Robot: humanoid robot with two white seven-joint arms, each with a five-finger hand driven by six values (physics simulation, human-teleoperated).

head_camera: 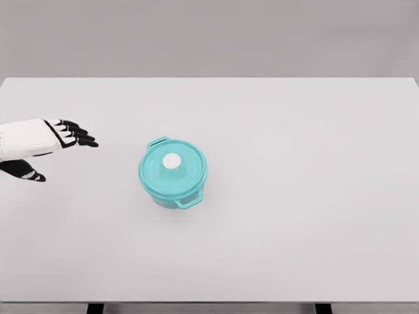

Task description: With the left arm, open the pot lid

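Note:
A turquoise pot [172, 174] stands on the white table [294, 196], a little left of the middle. Its lid [160, 175] lies flat on it, with a white round knob [171, 161] at the centre and two small side handles. My left hand [69, 134] hovers at the left edge, about a hand's width left of the pot, apart from it. Its black fingers are stretched out toward the right and the thumb hangs below; it holds nothing. The right arm does not show.
The table's far edge runs across the top against a grey wall. Its near edge is at the bottom, with two dark legs [95, 308] showing below.

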